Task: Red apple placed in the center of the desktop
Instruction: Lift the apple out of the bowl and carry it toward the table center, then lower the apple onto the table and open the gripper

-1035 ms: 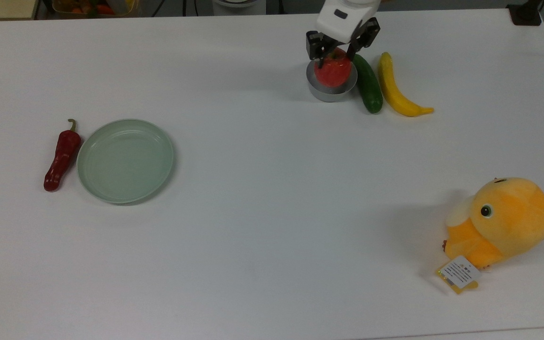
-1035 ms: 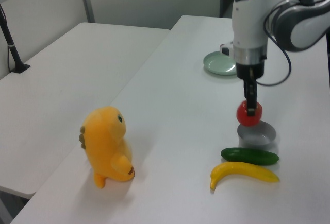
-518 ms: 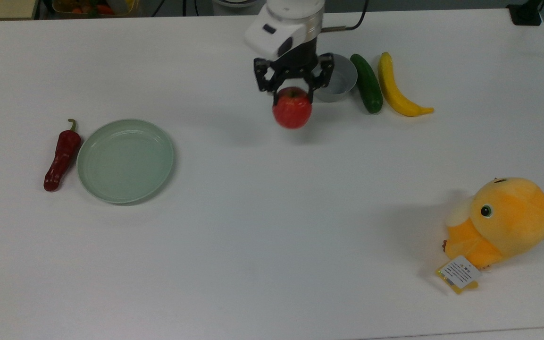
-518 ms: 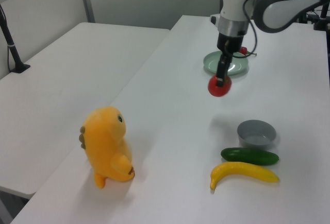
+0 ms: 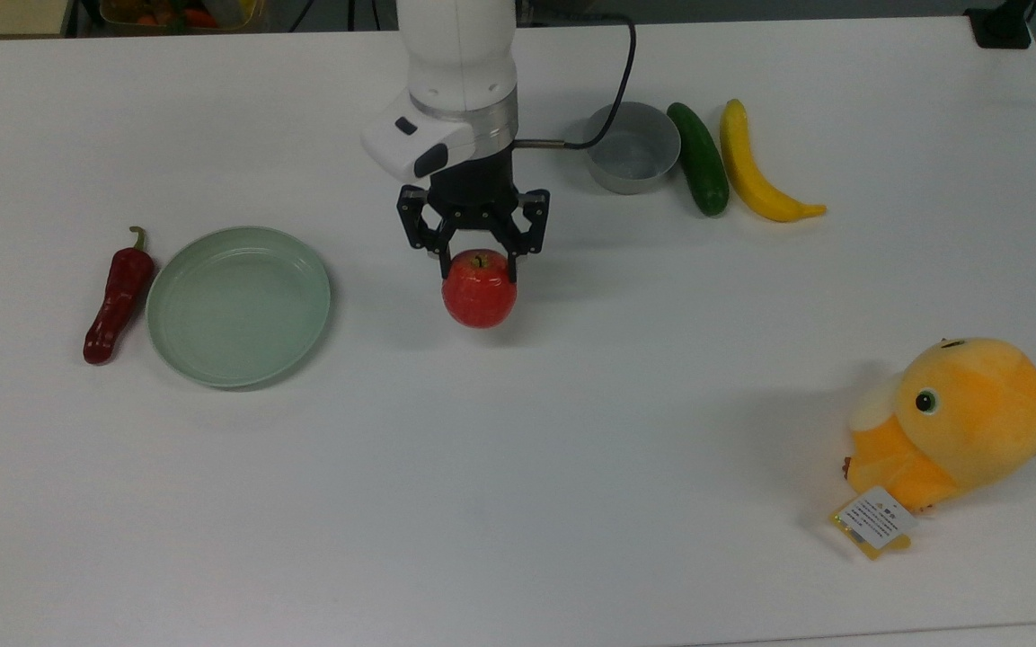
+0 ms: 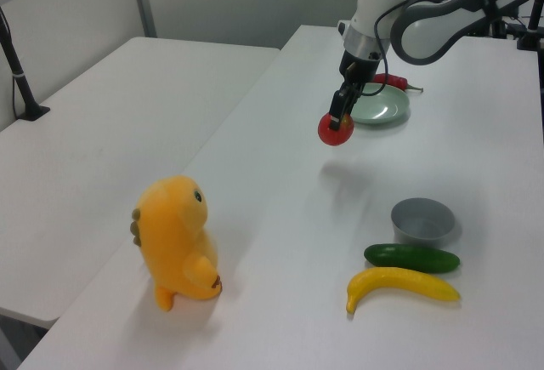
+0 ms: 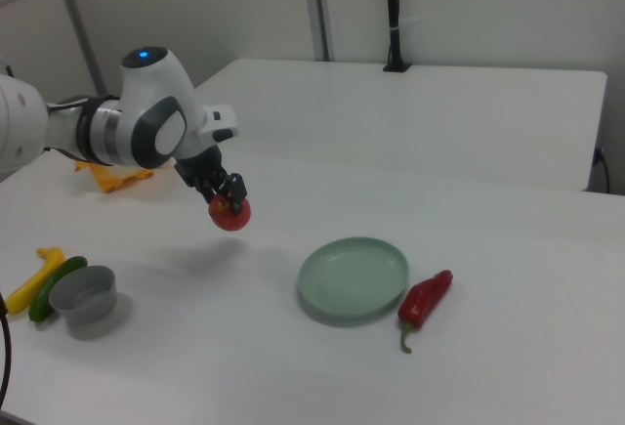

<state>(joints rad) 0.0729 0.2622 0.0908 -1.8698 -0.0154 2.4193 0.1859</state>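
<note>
The red apple (image 5: pixel 480 293) (image 6: pixel 337 131) (image 7: pixel 230 213) hangs in the air over the white desktop (image 5: pixel 518 467), its stem facing up. My gripper (image 5: pixel 478 256) (image 6: pixel 340 118) (image 7: pixel 229 196) is shut on the apple's upper half, fingers on either side of the stem. In the left view and the right view the apple casts a shadow on the desktop below it, so it is clear of the surface. It is between the pale-green plate (image 5: pixel 239 306) and the grey bowl (image 5: pixel 633 146).
A dark-red chili pepper (image 5: pixel 118 296) lies at the plate's left in the top view. A cucumber (image 5: pixel 699 159) and a banana (image 5: pixel 756 168) lie beside the empty grey bowl. An orange plush toy (image 5: pixel 953 422) sits at the top view's lower right.
The gripper has carried the apple out of the grey bowl and toward the top view's lower left, away from the bowl and nearer the plate. The bowl now stands empty.
</note>
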